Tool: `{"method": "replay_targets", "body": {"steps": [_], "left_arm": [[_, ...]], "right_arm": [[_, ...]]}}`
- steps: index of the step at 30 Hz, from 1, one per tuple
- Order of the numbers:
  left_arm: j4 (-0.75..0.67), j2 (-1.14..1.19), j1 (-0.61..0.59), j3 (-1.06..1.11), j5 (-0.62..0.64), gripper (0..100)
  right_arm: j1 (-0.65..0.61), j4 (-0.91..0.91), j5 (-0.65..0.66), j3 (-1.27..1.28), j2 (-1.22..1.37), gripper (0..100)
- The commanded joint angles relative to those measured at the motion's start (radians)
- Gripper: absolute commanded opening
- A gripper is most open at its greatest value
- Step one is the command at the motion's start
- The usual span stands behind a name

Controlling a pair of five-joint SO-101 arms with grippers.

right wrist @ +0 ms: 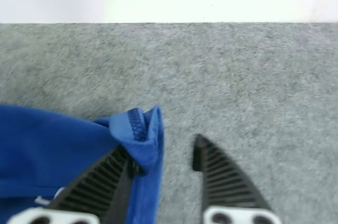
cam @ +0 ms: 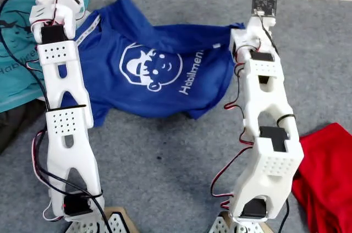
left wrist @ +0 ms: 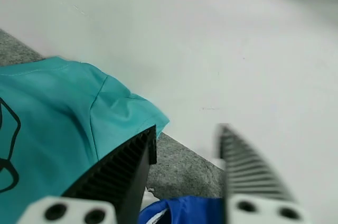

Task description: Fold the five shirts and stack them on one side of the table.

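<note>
A blue shirt with a white print lies spread and rumpled at the back middle of the grey table. A teal shirt lies at the back left, and a red shirt at the front right edge. My left gripper is open above the back left, between the teal shirt and the blue shirt's collar, with nothing between its fingers. My right gripper is open at the blue shirt's far right corner. The blue hem lies over one finger.
Both arms stretch from their bases at the front edge toward the back, the left arm over the blue shirt's left side and the right arm beside its right side. A white wall rises just behind the table. Bare grey felt lies between the arms.
</note>
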Motion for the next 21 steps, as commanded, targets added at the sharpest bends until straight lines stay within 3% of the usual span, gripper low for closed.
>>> {"method": "replay_targets", "body": {"steps": [1,5,13,21], "left_arm": [[-0.023,-0.025,-0.038,-0.015,0.005,40],[0.049,-0.111,-0.071,-0.028,0.003,36],[0.532,-0.441,-0.064,-0.028,0.009,19],[0.852,-0.615,-0.001,-0.027,0.002,10]], "right_arm": [[-0.010,0.096,-0.009,-0.067,-0.068,18.7],[-0.005,0.274,-0.009,-0.148,-0.142,18.7],[-0.039,0.601,-0.009,-0.151,-0.435,18.7],[-0.047,0.532,-0.002,0.053,-0.618,18.7]]}}
